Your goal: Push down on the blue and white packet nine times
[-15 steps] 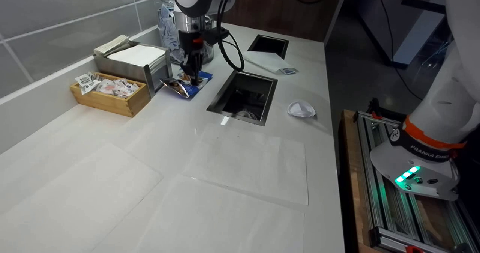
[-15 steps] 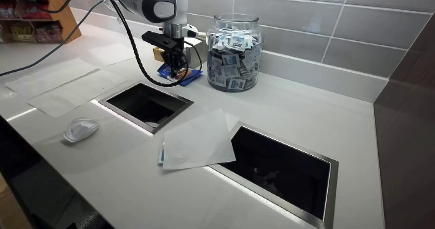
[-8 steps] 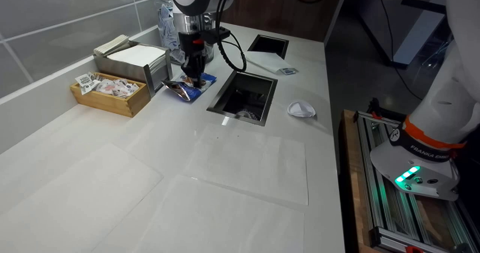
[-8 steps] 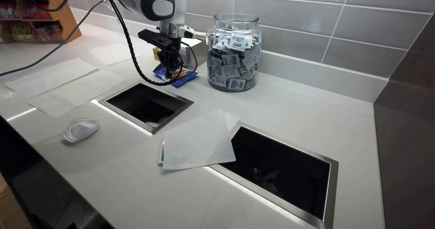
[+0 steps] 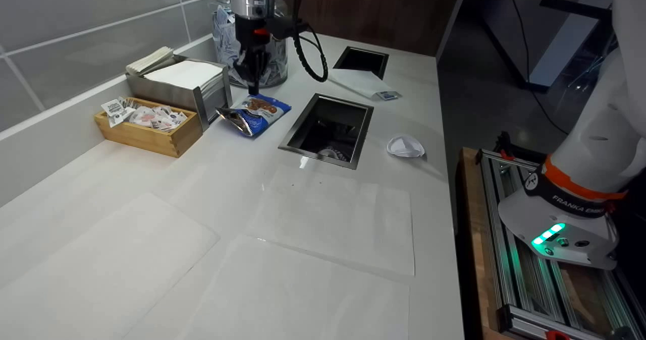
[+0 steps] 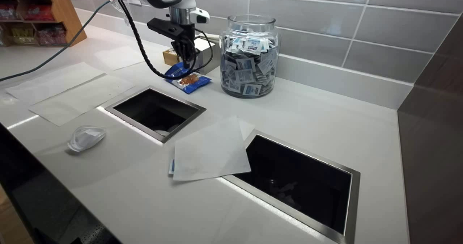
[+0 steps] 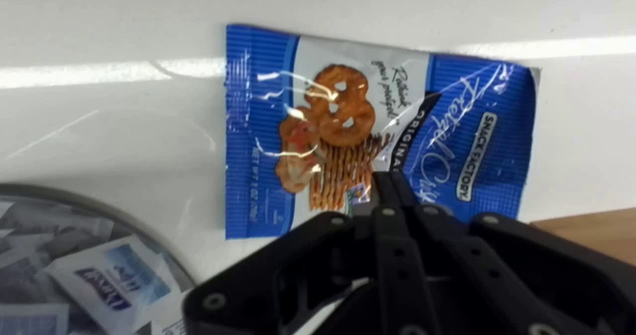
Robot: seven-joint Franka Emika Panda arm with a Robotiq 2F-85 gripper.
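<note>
Pincer [image 7: 391,176] risen since half a second ago, when its tips were down on the blue and white packet [image 7: 372,121]; higher now in both exterior views, and more of the print is uncovered. Packet itself about where it was. Pincer narrow, the two fingertips drawn together side by side; in the wrist view they show over the packet, near one long edge. Contact with the foil: cannot tell. Packet lies face up on the pale counter [image 6: 325,128], between a metal napkin holder [image 5: 166,98] and a dark metal-framed cutout [image 5: 318,158], apart from the cutout. Its end nearest the wooden box [image 5: 141,140] shows silvery foil. Face print: brown pretzels on white, blue toward both ends, lettering "SNACK FACTORY". Glass jar [image 6: 251,26] near the packet, well filled with small sachets [image 6: 249,61]; its rim curves into a lower corner of the wrist view. Wooden box just beside the napkin holder, holding loose small paper packets [image 5: 156,118]. Farther along the counter, a second cutout [image 6: 354,200], one corner covered by a white paper sheet [image 6: 211,150]. Crumpled white wrapper [image 6: 86,138] on the opposite side of the first cutout from the packet, well apart from it. Flat pale sheets [image 5: 313,294] lie on the counter too. Arm base [image 5: 570,216] beyond the counter's edge, green light strip [image 5: 548,234] lit.
</note>
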